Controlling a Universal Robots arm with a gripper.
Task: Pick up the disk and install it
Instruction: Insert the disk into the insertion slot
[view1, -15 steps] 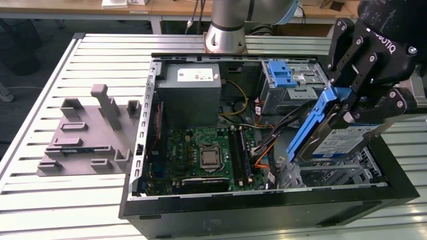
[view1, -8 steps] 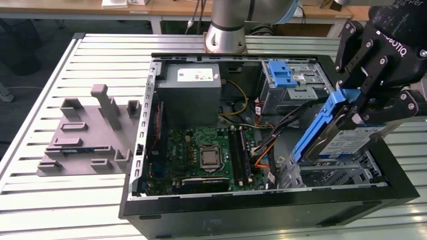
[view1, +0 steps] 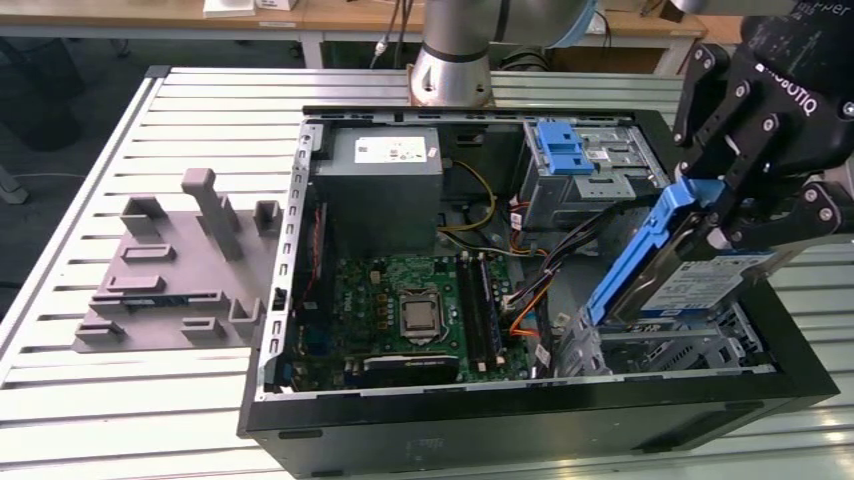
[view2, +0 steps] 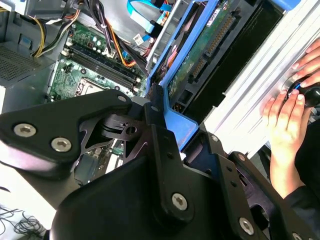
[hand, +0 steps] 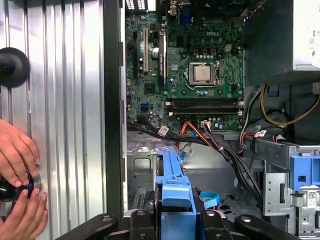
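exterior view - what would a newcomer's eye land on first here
At the exterior view's right, the black gripper holds the disk tilted in its blue frame over the open computer case. Next come the green motherboard inside the case and the grey fixture on the slatted table at the exterior view's left. In the first wrist view, a person's hands lie on that table beside the case.

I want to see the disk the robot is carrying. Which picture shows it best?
The exterior view: the disk shows its silver body, label and blue bracket, tilted in the gripper over the open case. The second wrist view shows its green underside; the first wrist view, its blue handle end.
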